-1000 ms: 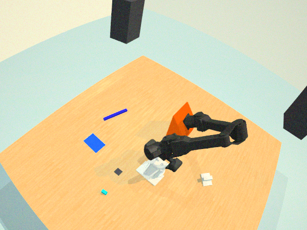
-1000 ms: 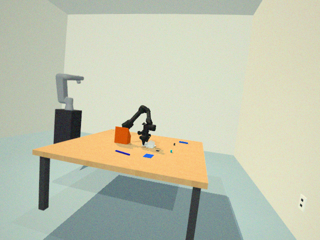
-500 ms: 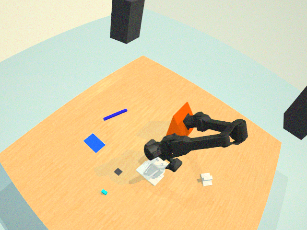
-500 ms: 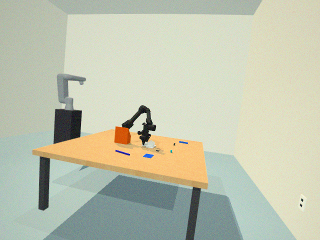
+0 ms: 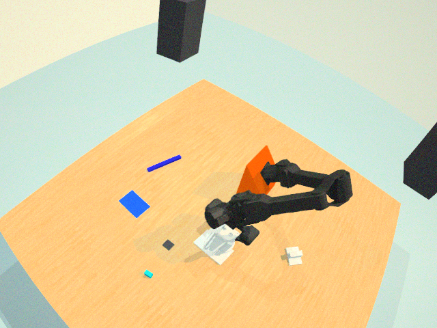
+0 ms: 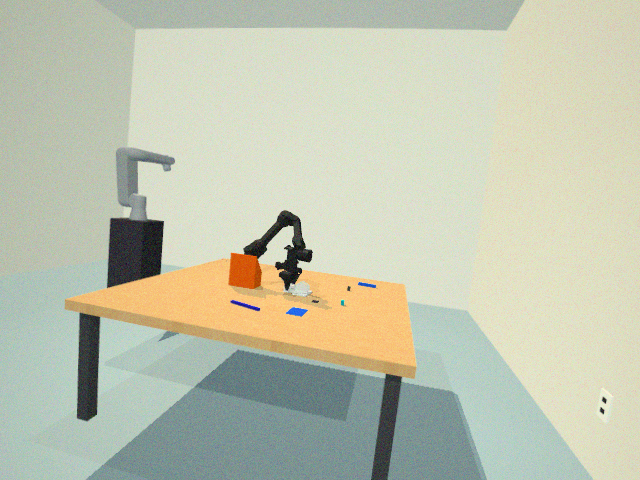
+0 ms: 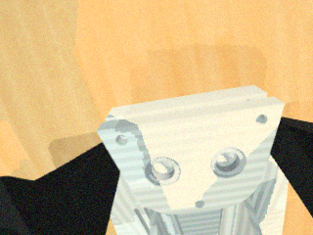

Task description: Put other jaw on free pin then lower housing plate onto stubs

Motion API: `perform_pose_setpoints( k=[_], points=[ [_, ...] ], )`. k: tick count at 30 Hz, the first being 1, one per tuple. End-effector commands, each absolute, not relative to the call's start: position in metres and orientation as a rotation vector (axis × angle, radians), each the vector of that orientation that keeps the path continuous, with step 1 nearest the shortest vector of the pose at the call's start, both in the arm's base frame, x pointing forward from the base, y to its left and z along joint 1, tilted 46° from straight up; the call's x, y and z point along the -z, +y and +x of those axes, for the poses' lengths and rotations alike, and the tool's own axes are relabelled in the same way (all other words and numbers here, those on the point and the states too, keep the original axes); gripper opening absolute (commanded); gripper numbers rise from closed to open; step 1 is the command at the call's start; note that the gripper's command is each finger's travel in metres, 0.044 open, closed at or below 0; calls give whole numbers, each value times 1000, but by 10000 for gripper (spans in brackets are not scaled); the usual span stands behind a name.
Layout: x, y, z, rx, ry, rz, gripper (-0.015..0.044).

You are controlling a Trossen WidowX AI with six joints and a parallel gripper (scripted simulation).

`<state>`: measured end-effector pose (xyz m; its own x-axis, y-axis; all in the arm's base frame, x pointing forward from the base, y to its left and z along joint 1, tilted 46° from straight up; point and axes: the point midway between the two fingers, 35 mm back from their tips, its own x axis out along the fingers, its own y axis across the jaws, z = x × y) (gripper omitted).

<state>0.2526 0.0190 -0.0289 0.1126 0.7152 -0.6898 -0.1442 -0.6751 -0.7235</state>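
The white housing plate (image 5: 225, 231) (image 7: 191, 147) lies over the white assembly. In the wrist view its two round holes show light stub ends inside. It looks roughly level, but whether it is fully down cannot be told. The jaws (image 5: 215, 246) reach out from under it; their gear teeth and pins are hidden. The white base (image 5: 220, 260) lies on the table. My gripper (image 5: 231, 234) (image 6: 287, 286) (image 7: 189, 133) is shut on the housing plate, with one black finger against each side edge and no gap visible.
An orange block (image 5: 257, 176) (image 6: 244, 270) stands beside the arm. A small white part (image 5: 293, 256), a dark square (image 5: 168, 244), a cyan piece (image 5: 148, 273), a blue square (image 5: 134, 203) and a blue bar (image 5: 164, 163) lie on the table (image 5: 106, 247).
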Motion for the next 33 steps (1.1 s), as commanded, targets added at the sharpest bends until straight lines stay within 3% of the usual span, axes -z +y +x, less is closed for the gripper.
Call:
perform_pose_setpoints(
  k=[1,33],
  points=[
    [30,19,253,-1645,-563,-1735,351],
    [33,22,254,-1645,-563,-1735,351]
  ],
)
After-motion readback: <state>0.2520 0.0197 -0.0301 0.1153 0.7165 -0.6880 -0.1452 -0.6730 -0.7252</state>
